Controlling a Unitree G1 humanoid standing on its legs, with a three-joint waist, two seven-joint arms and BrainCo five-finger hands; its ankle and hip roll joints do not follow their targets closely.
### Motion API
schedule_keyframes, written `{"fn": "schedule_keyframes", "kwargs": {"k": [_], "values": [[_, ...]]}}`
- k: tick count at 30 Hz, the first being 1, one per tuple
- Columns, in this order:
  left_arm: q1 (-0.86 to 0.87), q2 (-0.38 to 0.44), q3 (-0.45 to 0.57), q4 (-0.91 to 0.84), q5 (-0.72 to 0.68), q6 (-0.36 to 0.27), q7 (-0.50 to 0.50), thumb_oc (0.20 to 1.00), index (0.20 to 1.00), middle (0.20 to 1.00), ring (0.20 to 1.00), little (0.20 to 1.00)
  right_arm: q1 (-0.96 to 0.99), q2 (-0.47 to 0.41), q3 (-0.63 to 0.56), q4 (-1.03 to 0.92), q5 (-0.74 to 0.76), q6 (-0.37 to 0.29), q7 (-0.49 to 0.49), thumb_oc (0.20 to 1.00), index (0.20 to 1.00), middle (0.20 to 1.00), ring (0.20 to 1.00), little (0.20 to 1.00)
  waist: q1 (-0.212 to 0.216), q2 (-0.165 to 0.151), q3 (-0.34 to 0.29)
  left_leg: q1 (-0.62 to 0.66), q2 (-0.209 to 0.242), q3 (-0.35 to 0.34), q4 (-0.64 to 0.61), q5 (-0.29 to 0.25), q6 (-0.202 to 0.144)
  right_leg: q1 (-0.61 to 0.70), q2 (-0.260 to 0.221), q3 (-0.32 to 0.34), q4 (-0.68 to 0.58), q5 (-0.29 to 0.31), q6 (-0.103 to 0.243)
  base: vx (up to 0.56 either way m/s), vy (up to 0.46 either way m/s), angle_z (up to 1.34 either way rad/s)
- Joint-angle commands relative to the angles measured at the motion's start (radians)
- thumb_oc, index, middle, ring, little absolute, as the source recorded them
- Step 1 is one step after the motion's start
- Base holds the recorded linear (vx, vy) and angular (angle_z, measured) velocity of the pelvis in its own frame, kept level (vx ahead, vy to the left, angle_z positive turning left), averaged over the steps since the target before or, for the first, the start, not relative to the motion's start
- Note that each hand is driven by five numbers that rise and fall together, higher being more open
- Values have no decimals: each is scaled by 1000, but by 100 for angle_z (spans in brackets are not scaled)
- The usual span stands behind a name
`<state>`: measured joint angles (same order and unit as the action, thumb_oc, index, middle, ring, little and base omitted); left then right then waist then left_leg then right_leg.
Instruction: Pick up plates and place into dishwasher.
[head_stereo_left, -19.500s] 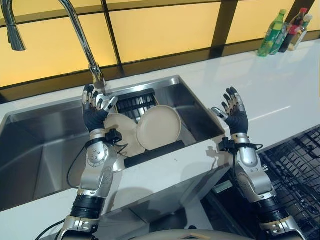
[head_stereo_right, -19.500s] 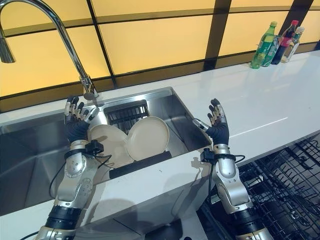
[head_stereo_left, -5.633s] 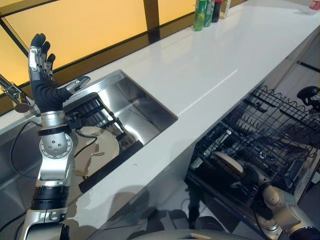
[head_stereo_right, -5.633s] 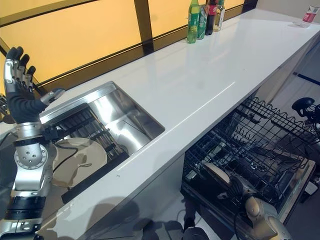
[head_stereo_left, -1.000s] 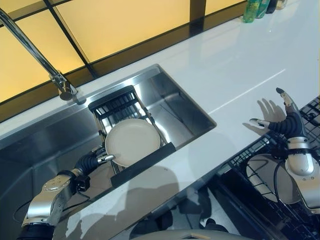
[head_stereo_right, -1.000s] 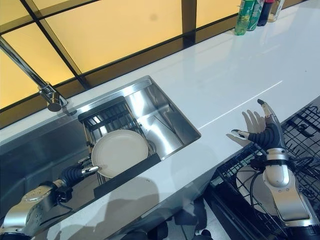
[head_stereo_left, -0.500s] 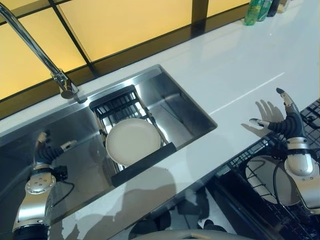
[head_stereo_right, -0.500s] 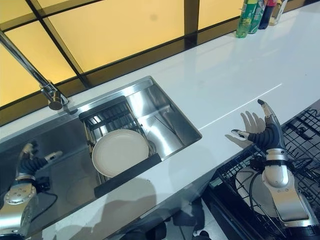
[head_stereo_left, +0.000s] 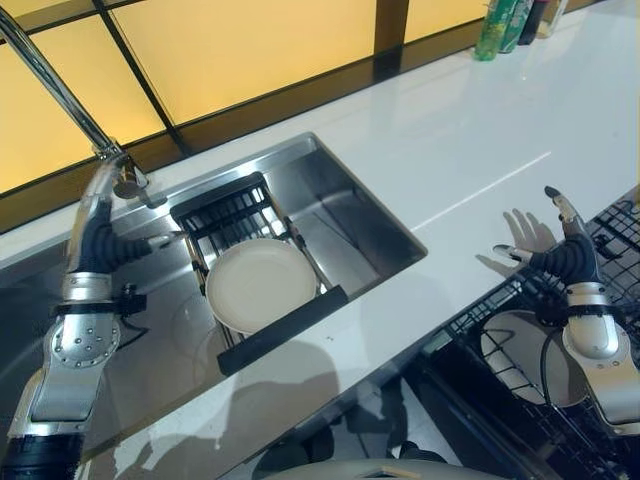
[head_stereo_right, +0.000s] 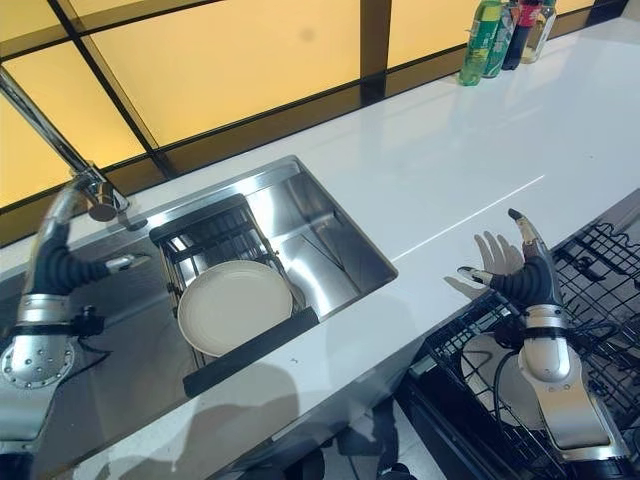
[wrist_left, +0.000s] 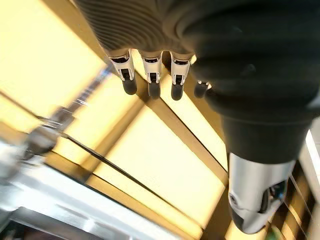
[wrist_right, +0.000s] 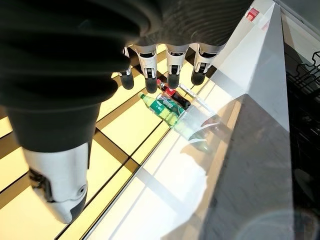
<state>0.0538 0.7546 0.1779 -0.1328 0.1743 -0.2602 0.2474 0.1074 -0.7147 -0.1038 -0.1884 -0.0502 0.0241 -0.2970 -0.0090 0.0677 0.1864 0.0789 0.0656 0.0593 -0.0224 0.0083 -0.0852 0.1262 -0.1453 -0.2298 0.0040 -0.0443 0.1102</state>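
One cream plate (head_stereo_left: 260, 283) leans in the black dish rack (head_stereo_left: 228, 207) inside the steel sink (head_stereo_left: 352, 214). Another cream plate (head_stereo_left: 518, 356) lies in the black wire dishwasher rack (head_stereo_right: 603, 262) below the counter's front edge. My left hand (head_stereo_left: 99, 246) is raised over the sink, left of the dish rack and apart from the plate, fingers (wrist_left: 150, 76) straight, holding nothing. My right hand (head_stereo_left: 566, 262) stands open and upright over the counter's front edge, above the plate in the dishwasher rack, fingers (wrist_right: 171, 66) straight.
A tall curved faucet (head_stereo_left: 52, 86) rises behind my left hand. Several bottles (head_stereo_right: 482, 40) stand at the far right of the white counter (head_stereo_left: 470, 130). A dark bar (head_stereo_left: 283, 328) runs along the dish rack's near side.
My left hand has moved away from me from beside the sink plate to near the faucet. The right hand has barely moved. The camera has shifted slightly.
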Motion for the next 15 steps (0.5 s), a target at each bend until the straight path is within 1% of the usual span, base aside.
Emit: {"fn": "schedule_keyframes", "kwargs": {"k": [1,2,3,6,9,15], "values": [[-83,43,-35,26,-18,-13,-36,1000,1000,1000,1000,1000,-47,-39,29,-39,-25,-50,-21,1000,1000,1000,1000,1000,-17,-5,-30,-42,20,49,39,-18,-13,-71,-14,7,147,-77,0,48,21,-3],[-86,40,-50,32,-37,22,-72,1000,1000,1000,1000,1000,-47,-38,30,-41,-28,-48,-19,1000,1000,1000,1000,1000,-21,-4,-27,-40,19,52,39,-18,-12,-72,-14,10,147,-75,2,41,19,-6],[-87,38,-57,34,-38,42,-88,1000,1000,1000,1000,1000,-46,-37,30,-44,-30,-45,-19,1000,1000,1000,1000,1000,-22,-3,-26,-39,19,52,39,-18,-11,-73,-14,13,148,-75,2,36,18,-8],[-92,36,-91,66,0,86,-112,1000,1000,1000,1000,1000,-50,-39,34,-43,-33,-41,-19,1000,1000,1000,1000,1000,-28,1,-20,-39,19,54,41,-17,-9,-78,-14,20,151,-72,6,31,22,-11],[-108,53,-138,109,16,129,-149,1000,1000,1000,1000,1000,-58,-67,28,-40,-13,-38,-10,1000,1000,1000,1000,1000,-40,4,-9,-40,18,59,45,-16,-5,-85,-15,30,155,-70,8,42,43,-11],[-186,36,-249,221,-28,220,-172,1000,1000,1000,1000,1000,-110,-108,64,-22,2,-26,-19,1000,1000,1000,1000,1000,-56,17,25,-66,13,59,71,-13,0,-119,-19,52,181,-69,10,26,73,-7]]}}
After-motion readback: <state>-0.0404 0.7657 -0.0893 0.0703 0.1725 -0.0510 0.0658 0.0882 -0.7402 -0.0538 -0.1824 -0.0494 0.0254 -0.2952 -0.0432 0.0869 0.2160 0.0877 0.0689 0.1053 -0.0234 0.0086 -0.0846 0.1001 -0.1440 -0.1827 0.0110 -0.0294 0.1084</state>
